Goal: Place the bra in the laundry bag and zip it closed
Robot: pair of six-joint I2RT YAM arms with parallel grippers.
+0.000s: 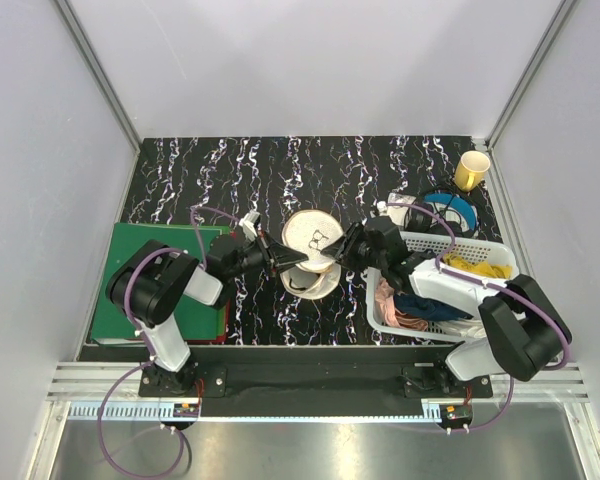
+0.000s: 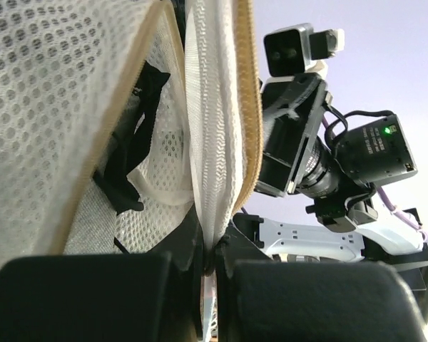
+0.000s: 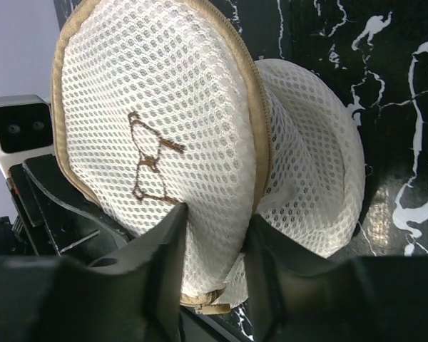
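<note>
The cream-white mesh laundry bag [image 1: 311, 252] stands open at the middle of the table, one half raised with its glasses-like mark [image 3: 150, 160] facing the right wrist camera. My left gripper [image 1: 280, 259] is shut on a white mesh edge of the bag [image 2: 214, 142], its jaws pinched together [image 2: 212, 260]. My right gripper [image 1: 343, 250] grips the raised half's rim from the other side [image 3: 214, 228], with one finger [image 3: 157, 256] on either face. A black fabric piece [image 2: 128, 171], apparently the bra, shows inside the bag in the left wrist view.
A white lattice basket [image 1: 485, 247] with clothes stands at the right, under my right arm. A yellow cup [image 1: 471, 170] and a blue tape roll [image 1: 450, 212] are at the back right. A green mat [image 1: 140, 275] lies at the left.
</note>
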